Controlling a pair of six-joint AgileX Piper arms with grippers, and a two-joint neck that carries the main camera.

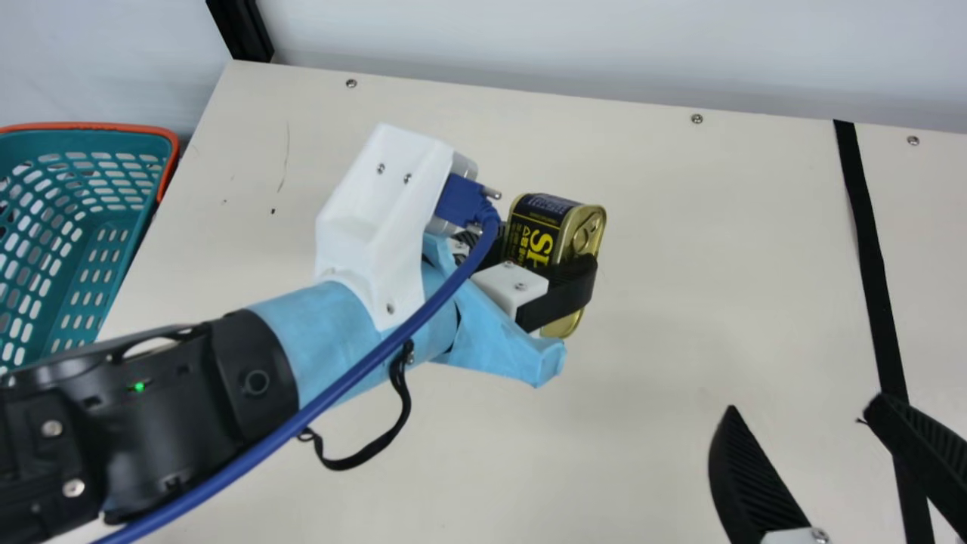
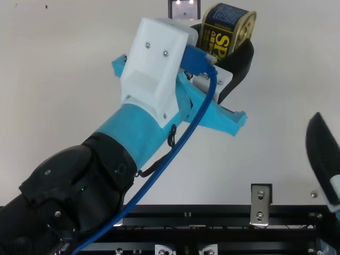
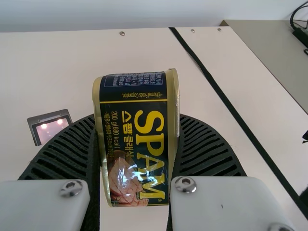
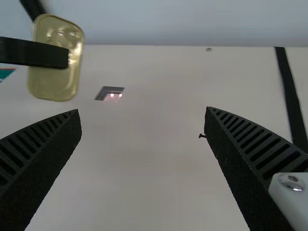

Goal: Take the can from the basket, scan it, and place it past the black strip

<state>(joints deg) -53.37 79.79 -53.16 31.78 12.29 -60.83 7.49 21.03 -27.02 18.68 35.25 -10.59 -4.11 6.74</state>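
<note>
Two grippers work in the main view, and one has the can. The left gripper [image 1: 550, 249] pinches the can [image 1: 540, 227] between its fingers, tilted and, I judge, up off the table [image 1: 665, 302]. The basket [image 1: 91, 126] sits toward ten o'clock, the strip [image 1: 871, 257] toward three. At four o'clock the right gripper [image 1: 805, 404] has its fingers spread wide, nothing between them, near the strip.

Top view: the can is at one o'clock in the left fingers, and the scanner [image 2: 184, 9] is at twelve, near the can.

Left wrist view, taking noon as the wall [image 1: 604, 45]: a ribbed finger presses each side of the can, its lettered side in plain sight. The scanner lies toward nine o'clock from the can, the strip toward three.

Right wrist view, same noon: its own fingers stand well apart. The can, end on, is toward ten o'clock in the other gripper; the strip is toward two.

I'd call this the scanning step; whether the code has been read I cannot tell. If it hasn't, the next move calls for turning the coded face to the scanner; if it has, likely a pass to the right gripper, then past the strip.
</note>
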